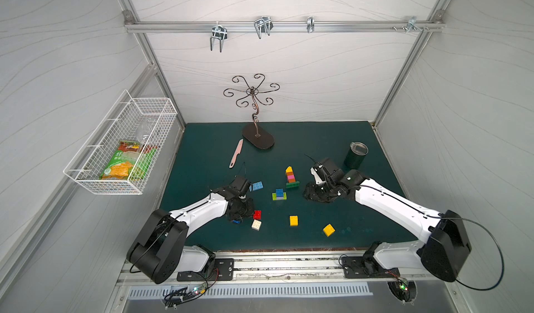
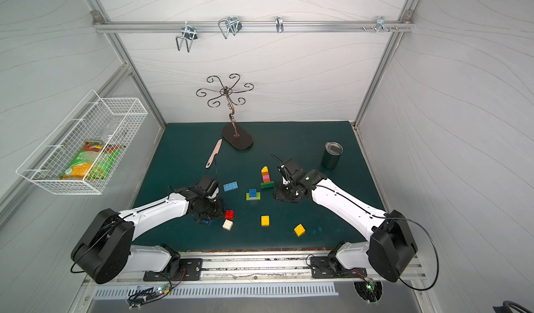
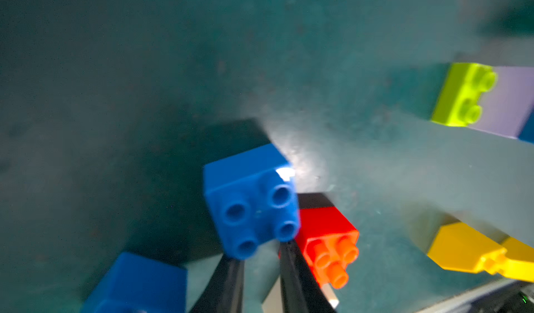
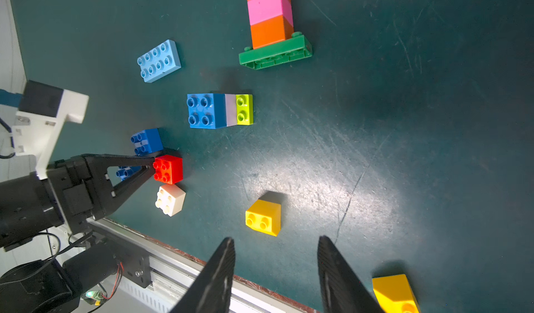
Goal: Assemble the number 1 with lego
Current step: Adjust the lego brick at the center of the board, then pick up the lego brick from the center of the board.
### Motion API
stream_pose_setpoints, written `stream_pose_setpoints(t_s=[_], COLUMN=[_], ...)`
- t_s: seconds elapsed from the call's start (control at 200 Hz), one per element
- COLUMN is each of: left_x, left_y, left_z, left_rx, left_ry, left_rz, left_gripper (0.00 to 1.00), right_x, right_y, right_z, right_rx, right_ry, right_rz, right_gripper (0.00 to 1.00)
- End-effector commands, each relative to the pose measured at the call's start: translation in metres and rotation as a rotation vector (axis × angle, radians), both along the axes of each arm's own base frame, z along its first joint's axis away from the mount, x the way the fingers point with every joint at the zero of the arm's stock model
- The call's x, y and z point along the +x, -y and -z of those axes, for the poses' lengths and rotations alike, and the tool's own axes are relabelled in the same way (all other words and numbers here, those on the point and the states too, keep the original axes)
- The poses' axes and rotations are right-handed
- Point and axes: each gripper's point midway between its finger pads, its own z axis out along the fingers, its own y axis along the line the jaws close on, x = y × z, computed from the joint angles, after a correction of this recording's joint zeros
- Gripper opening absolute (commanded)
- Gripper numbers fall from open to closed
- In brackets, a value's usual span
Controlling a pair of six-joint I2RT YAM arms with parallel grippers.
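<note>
Dark-green matting [image 1: 318,141] covers the worktop, and the lego is spread over its middle and near edge. One column [image 1: 290,177] joins a yellow sloped piece, orange, pink and orange squares and a long dark-green base. Just beside it, one small stack [image 1: 279,194] has a blue square on lilac on a long lime piece. Loose are one long light-blue brick [image 1: 257,186], one red square brick [image 1: 257,214], one white square brick [image 1: 256,224], one yellow brick [image 1: 294,220], a second yellow brick [image 1: 328,230], and two blue square bricks [image 4: 146,141]. The left arm's wrist largely hides the blue pair in both top views. The left hand [image 4: 150,164] has its jaws drawn together, tips right at the red square brick; whether they pinch anything cannot be told. The right hand [image 4: 276,239] hovers near the column, jaws apart with nothing between them. Farther back lie one pink plastic knife [image 1: 236,153] and one bronze wire stand [image 1: 258,138]. One dark lidded tumbler [image 1: 355,158] stands just behind the right arm. One white wire basket [image 1: 86,164] on the wall holds a snack packet [image 1: 127,164].
</note>
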Motion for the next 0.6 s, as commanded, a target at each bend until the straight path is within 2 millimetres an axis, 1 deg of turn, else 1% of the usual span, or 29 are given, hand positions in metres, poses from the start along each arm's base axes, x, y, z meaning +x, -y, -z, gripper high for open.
stream_pose_setpoints(t_s=[0.0, 0.13, 0.23, 0.31, 0.4, 0.48, 0.595], left_x=[0.017, 0.011, 0.008, 0.009, 0.009, 0.009, 0.006], left_y=[0.024, 0.028, 0.024, 0.024, 0.029, 0.036, 0.046], left_z=[-0.023, -0.026, -0.028, -0.035, -0.046, -0.055, -0.054], left_rx=[-0.113, -0.111, -0.08, -0.061, -0.014, 0.026, 0.056], left_ry=[0.069, 0.061, 0.058, 0.074, 0.105, 0.126, 0.118], left_rz=[0.053, 0.072, 0.072, 0.072, 0.099, 0.125, 0.16], left_gripper=[0.28, 0.3, 0.36, 0.4, 0.45, 0.48, 0.5], right_x=[-0.006, -0.008, -0.01, -0.011, -0.011, -0.01, -0.009], right_y=[0.005, 0.007, 0.007, 0.007, 0.008, 0.009, 0.018], right_z=[-0.007, -0.008, -0.01, -0.011, -0.013, -0.016, -0.02], right_rx=[-0.007, -0.001, 0.009, 0.016, 0.02, 0.017, -0.02], right_ry=[0.009, 0.011, 0.009, 0.01, 0.017, 0.026, 0.045], right_rz=[-0.007, -0.002, -0.002, -0.002, -0.001, 0.002, 0.018], right_gripper=[0.49, 0.49, 0.49, 0.49, 0.5, 0.55, 0.7])
